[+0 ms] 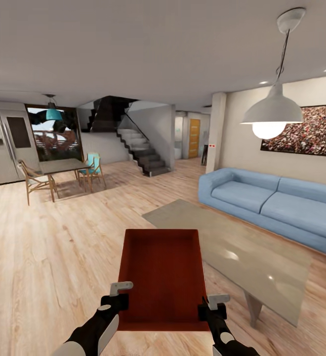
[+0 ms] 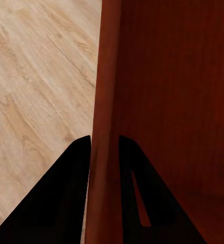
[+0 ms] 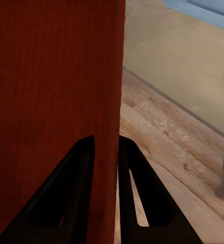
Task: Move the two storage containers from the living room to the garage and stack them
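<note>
Container: I have one red-orange storage container (image 1: 162, 277) held up in front of me at 12 o'clock, open top facing up and nothing lying inside it.
Long axis: it runs straight away from me, from 6 toward 12 o'clock; the short near wall sits between my two arms.
Left pincer: the left pincer (image 1: 117, 295) sits at about 9 o'clock of the box's near end, clamped on the left long wall. In the left wrist view the two black fingers (image 2: 66, 198) straddle that wall (image 2: 106, 127), one outside, one inside.
Right pincer: the right pincer (image 1: 213, 305) sits at about 3 o'clock of the near end, clamped on the right long wall. In the right wrist view its fingers (image 3: 74, 198) bracket the thin wall (image 3: 116, 101) the same way.
Balance: both grips are near my end, so most of the box reaches out past them; I judge both arms equally near and equally loaded.
Second container: I cannot place it from here.
Surroundings: the glass coffee surface (image 1: 242, 252) lies at 1 to 2 o'clock, close off the box's right side; the blue sofa (image 1: 276, 205) is beyond it at 2 o'clock. The light wood plank floor (image 1: 49, 247) spreads from 9 to 12 o'clock, toward the dining table (image 1: 59, 168) and staircase (image 1: 141, 148).
Stage: I am in the living room, so by my reckoning the carry to the garage is ahead, and the turn should swing away from the glass edge.
</note>
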`<state>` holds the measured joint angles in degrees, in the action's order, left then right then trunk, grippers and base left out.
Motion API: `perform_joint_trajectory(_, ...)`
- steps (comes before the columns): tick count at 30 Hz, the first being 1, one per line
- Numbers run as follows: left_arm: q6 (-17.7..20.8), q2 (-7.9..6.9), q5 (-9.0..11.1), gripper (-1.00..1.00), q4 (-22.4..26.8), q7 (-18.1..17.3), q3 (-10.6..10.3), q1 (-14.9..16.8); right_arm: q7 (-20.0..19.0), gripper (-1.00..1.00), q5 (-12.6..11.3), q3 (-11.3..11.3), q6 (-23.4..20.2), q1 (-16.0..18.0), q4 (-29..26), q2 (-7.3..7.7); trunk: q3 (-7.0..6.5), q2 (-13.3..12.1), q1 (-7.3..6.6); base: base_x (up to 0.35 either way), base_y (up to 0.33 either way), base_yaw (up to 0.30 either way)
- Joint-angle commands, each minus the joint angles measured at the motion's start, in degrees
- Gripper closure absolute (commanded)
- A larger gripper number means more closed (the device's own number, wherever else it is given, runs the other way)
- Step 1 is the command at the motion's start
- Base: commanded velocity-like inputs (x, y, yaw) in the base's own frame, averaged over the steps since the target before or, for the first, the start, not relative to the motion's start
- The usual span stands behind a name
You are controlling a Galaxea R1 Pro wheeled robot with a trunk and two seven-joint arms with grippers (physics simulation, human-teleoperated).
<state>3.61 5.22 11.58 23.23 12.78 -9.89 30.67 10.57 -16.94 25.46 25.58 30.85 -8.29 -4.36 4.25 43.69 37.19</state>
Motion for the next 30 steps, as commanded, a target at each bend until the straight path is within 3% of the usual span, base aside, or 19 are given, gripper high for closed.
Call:
perform_joint_trajectory(1,0.3,-0.08,-0.1,1.00,0.1,0.9,0.0,0.0,0.3,1.00,0.2,-2.2,0.2,0.1,-0.1,-0.03,0.09,0.1,0.02,0.000,0.000,0.276)
perform_joint_trajectory(30,0.3,-0.12,-0.1,1.00,0.0,0.9,0.0,0.0,0.3,1.00,0.2,-2.2,0.2,0.1,-0.1,-0.03,0.09,0.1,0.02,0.000,0.000,0.276)
